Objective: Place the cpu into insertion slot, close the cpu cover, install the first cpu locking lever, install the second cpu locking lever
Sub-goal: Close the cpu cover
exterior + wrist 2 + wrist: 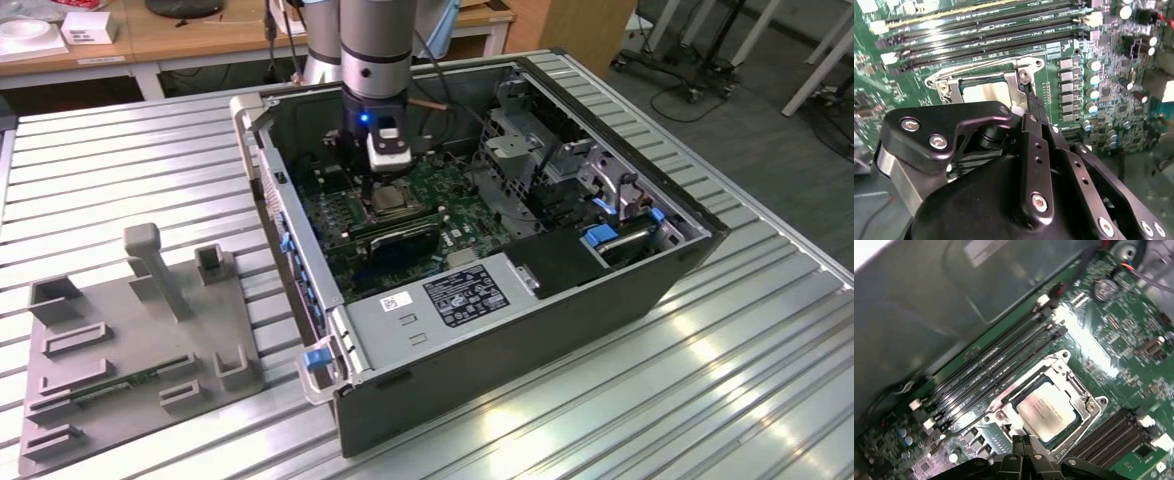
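On the exterior view's left a grey holder block (134,340) is laid on the tabletop (641,400), and an open computer case (534,335) is placed to its right. Inside the case the tool (1022,441) is held just over the socket (1025,391), where the chip (1046,410) is seated with the cover (1081,395) lowered around it. The tool is closed, and nothing is gripped by it.

Matt silvery metal on cpu (1046,411); cpu cover (1081,395) bright bare metal, glossy. Motherboard (1114,340) green, lacquer-shiny. Gripper (1022,440) matt black w/ shiny screws. Table (694,400) ribbed, brushed metal.
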`<state>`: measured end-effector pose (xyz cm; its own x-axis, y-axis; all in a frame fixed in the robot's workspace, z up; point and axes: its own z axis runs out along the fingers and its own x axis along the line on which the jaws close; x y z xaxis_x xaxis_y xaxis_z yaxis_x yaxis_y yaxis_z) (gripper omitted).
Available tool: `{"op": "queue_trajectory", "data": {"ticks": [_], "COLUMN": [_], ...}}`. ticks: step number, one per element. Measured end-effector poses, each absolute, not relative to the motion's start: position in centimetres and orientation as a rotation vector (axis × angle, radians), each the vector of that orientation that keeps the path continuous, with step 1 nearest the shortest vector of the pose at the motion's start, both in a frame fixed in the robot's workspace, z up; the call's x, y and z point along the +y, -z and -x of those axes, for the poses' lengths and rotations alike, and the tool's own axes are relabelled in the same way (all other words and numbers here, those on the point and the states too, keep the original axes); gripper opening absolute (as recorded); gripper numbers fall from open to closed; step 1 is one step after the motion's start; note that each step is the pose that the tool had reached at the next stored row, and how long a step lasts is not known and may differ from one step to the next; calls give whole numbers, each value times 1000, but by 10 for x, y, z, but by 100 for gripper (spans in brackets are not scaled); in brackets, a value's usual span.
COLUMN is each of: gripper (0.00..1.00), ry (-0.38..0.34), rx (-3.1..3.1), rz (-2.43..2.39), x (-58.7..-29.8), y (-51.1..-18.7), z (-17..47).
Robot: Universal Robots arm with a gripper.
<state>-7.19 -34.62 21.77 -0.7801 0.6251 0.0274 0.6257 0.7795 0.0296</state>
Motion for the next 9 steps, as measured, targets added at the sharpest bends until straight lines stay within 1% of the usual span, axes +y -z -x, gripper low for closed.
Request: {"op": "queue_trajectory", "data": {"ticks": [9], "gripper": [11], "ry": [55], "rx": [-3021], "rz": [789], "x": [-346], "y": [-216], "z": [72]}}
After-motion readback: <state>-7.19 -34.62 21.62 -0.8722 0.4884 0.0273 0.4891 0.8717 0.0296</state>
